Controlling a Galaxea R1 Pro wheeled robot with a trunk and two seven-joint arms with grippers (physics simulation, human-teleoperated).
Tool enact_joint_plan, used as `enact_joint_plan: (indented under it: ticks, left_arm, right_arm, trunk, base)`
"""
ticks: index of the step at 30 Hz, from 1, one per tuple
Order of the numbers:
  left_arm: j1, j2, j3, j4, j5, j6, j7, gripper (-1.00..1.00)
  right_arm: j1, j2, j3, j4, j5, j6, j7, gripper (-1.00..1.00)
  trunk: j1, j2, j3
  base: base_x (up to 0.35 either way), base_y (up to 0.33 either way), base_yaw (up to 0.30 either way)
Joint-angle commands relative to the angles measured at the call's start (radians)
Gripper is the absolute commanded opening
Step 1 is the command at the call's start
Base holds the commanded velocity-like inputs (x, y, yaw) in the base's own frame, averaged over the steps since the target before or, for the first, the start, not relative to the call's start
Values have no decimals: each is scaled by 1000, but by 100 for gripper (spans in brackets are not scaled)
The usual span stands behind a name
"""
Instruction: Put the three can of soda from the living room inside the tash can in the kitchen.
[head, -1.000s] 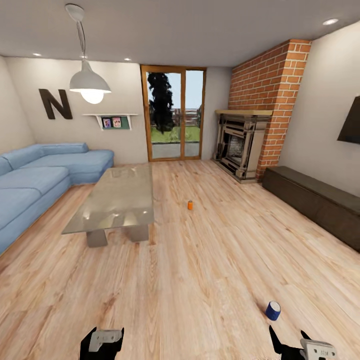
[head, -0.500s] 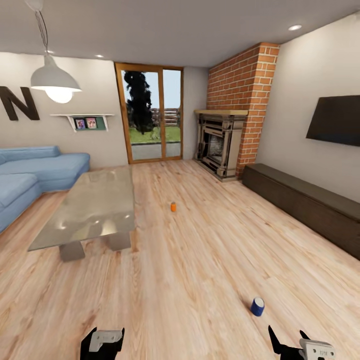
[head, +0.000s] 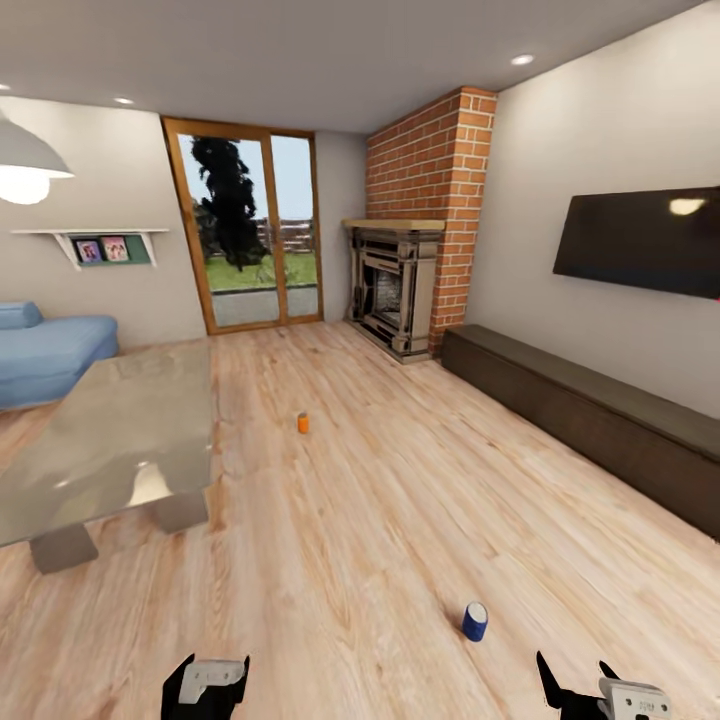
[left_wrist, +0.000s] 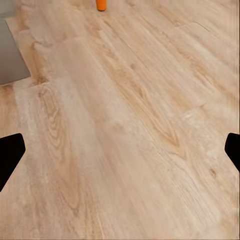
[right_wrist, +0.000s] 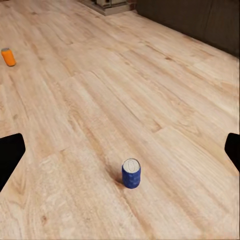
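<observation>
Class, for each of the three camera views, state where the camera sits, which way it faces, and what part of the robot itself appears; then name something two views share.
Head view: on the robot's head, facing forward and down across the living room toward the fireplace; left end effector and right end effector at the bottom edge.
Left wrist view: on the left arm, facing the wood floor; black fingertips at both sides.
Right wrist view: on the right arm, facing the blue can; fingertips at both sides.
Shared: all three show the orange can.

two soda cans stand on the wood floor: one orange can (head: 303, 423) and one blue can (head: 474, 621). there is one glass-topped table (head: 100, 445), one blue sofa (head: 45, 350), one brick fireplace (head: 400, 290), one wall tv (head: 640, 240) and two grippers.
</observation>
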Motion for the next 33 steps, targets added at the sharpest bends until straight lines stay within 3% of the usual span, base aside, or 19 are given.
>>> enact_joint_plan:
  ticks: [1, 33]
  left_arm:
    - [0, 0, 0, 0, 0, 0, 0, 100]
    - [0, 0, -5, 0, 0, 1, 1, 100]
  right_arm:
    - [0, 0, 0, 0, 0, 0, 0, 100]
    - [0, 3, -2, 1, -2, 0, -1, 100]
  trunk:
    - [0, 0, 0]
    - [0, 0, 0]
  base:
    - [248, -189, -252]
    - [154, -250, -252]
